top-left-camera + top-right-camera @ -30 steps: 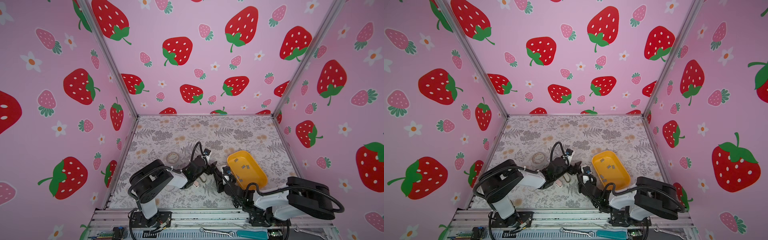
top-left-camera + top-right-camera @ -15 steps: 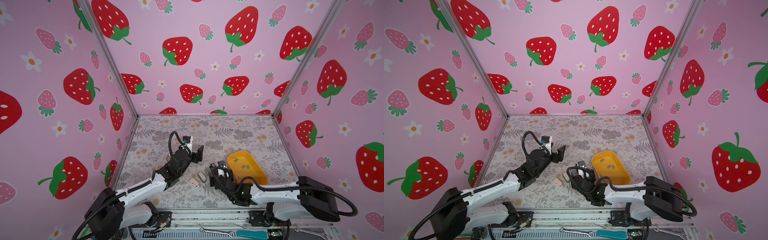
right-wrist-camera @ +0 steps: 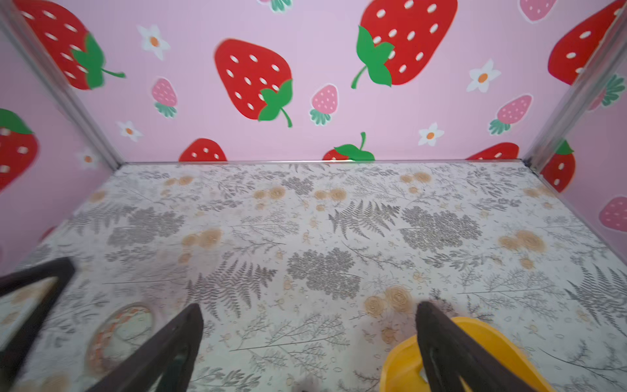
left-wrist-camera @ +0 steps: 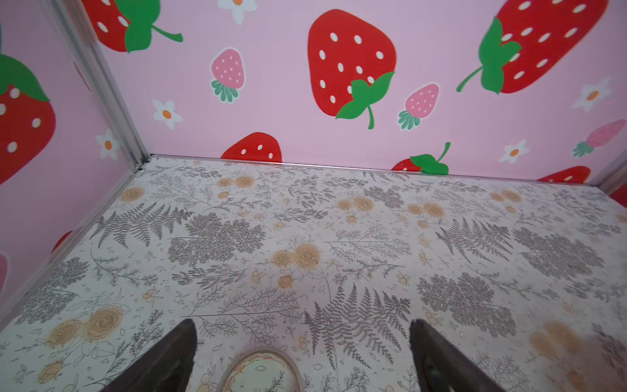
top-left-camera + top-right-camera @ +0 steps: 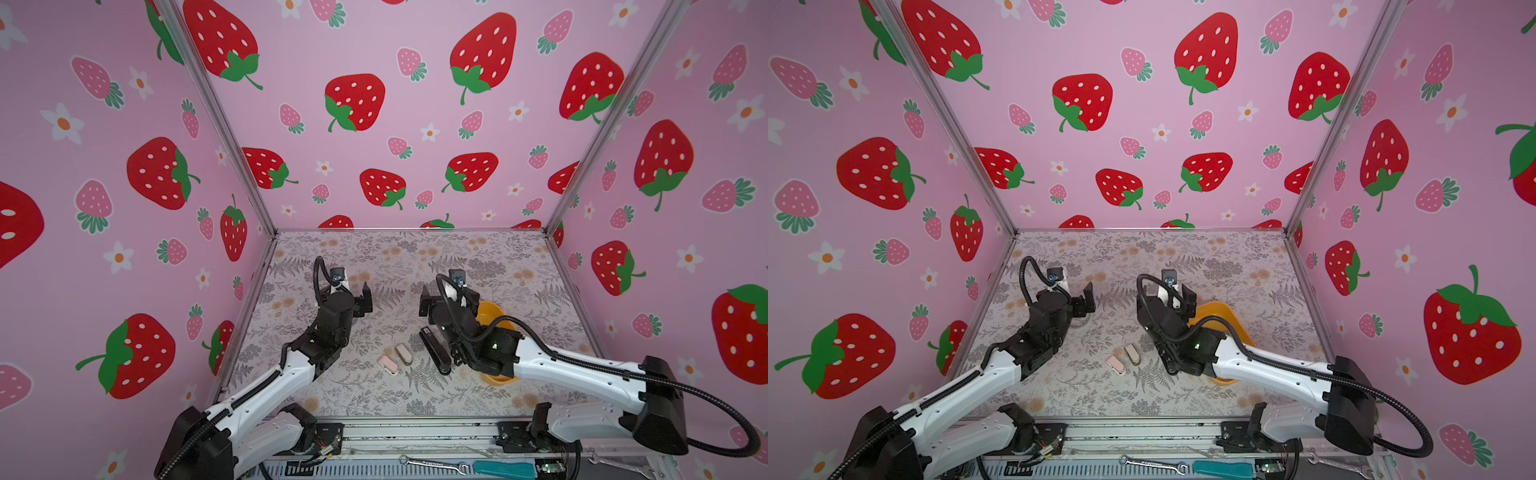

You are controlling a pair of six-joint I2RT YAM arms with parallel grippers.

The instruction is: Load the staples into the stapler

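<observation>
left gripper (image 4: 302,325): spread wide with nothing in it. It is raised over the worktop (image 5: 374,257), left of centre, and faces the back wall.
right gripper (image 3: 308,307): also spread wide and holding nothing. It is raised right of centre, about level with the left gripper and well apart from it.
black stapler (image 5: 434,351): lies flat on the worktop, just beside the right arm's wrist on its inner side. It runs front to back, and its near end is close under the arm. Neither gripper touches it.
pink stapler (image 5: 388,364): small, flat on the worktop between the two arms, left of the black stapler.
beige stapler (image 5: 403,354): small, just beside the pink stapler and almost touching it, between it and the black stapler. Both small ones sit nearer the front edge than the grippers.
yellow tray (image 5: 490,311): right of the black stapler. The right arm covers most of it in both top views, and only its far end shows in the right wrist view.
staples: can see only a bit of one inside the tray, beside the right finger in the right wrist view.
clear ring (image 4: 261,368): flat on the worktop under the left gripper.
front rail: a wrench (image 5: 432,463) and a teal-handled tool (image 5: 503,468) lie there, off the worktop.
</observation>
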